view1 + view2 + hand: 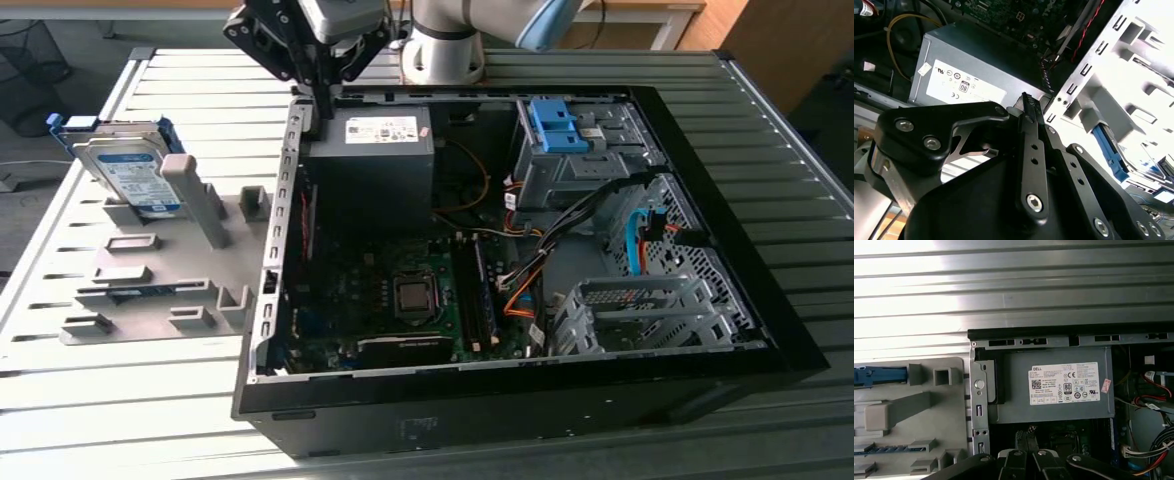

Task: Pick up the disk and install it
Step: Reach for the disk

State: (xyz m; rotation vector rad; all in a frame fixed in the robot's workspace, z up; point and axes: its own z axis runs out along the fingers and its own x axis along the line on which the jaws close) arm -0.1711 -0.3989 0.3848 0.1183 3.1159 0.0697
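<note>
Disk [127,172] stands upright in the grey holder [147,290], well apart from my gripper [320,110], clenched empty above the computer case [534,420] beside the power supply [374,165].

Silver-grey disk [118,160], white-and-blue label [138,183], blue rails [76,124]; grey power supply [371,170]

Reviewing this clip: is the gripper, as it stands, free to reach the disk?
Likely yes. The disk stands in the grey holder outside the case, top edge exposed, nothing over it. The gripper hangs by the case wall, with no obstacle between them.
</note>
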